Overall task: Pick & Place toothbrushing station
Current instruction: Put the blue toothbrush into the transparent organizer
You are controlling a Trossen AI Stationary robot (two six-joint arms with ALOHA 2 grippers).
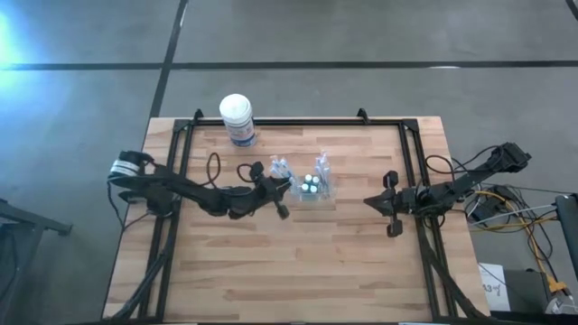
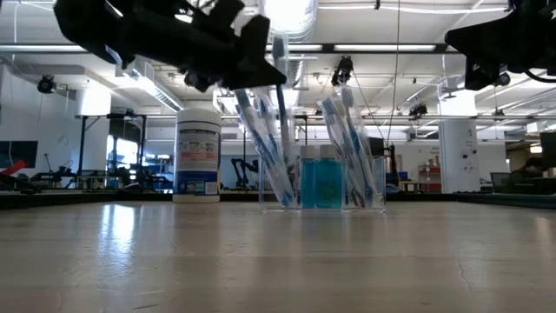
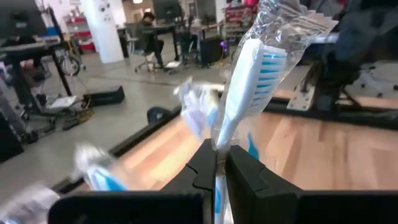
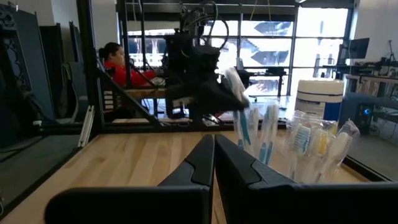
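Note:
The toothbrushing station [image 2: 323, 183] is a clear plastic holder near the table's middle [image 1: 312, 185], standing on its flat bottom. It holds several wrapped toothbrushes and something blue. My left gripper [image 1: 284, 188] reaches in level from the table's left, just left of the holder's top. It is shut on a wrapped white toothbrush with blue bristles [image 3: 255, 68]. My right gripper [image 1: 390, 203] hangs shut and empty at the table's right, and its own view faces the holder [image 4: 298, 149]. My left gripper pinches the wrapped toothbrush between its two fingers [image 3: 205, 165], on the shaft just below the head [image 3: 219, 144]. The fingers come level from the table's left and lie across the brush. The brush stands nearly upright [image 2: 280, 113], its lower part down among the others in the holder.
A tall white-lidded canister with a blue label [image 1: 237, 117] stands at the table's far edge, left of the holder [image 2: 198, 152]. A black frame rail [image 1: 298, 122] runs around the wooden table. Bare wood lies near the front edge. People sit in the room beyond.

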